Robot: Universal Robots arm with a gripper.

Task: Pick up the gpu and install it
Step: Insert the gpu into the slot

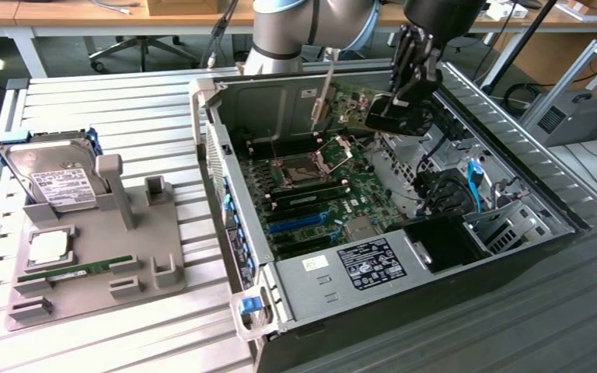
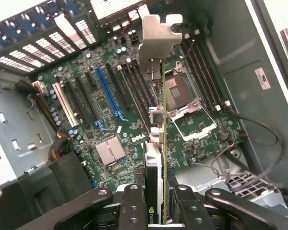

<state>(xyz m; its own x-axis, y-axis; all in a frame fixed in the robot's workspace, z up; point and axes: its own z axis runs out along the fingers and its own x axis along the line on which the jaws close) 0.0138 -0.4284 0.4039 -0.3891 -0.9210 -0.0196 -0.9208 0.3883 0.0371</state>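
Now the black two-fingered end effector (image 1: 407,95) is clenched on the thin dark gpu card with its silvery metal end bracket (image 2: 156,163). It hangs edge-down above the green motherboard (image 2: 134,136), between the walls of the open grey computer case (image 1: 329,280), with free air around its edges.

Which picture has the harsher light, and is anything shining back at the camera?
Exterior view: soft, even light, the pale slatted table brightest, the open grey computer case shaded inside. Wrist view: cooler bluish cast, the silvery bracket of the dark flat gpu shining pale, the black fingers in shadow.
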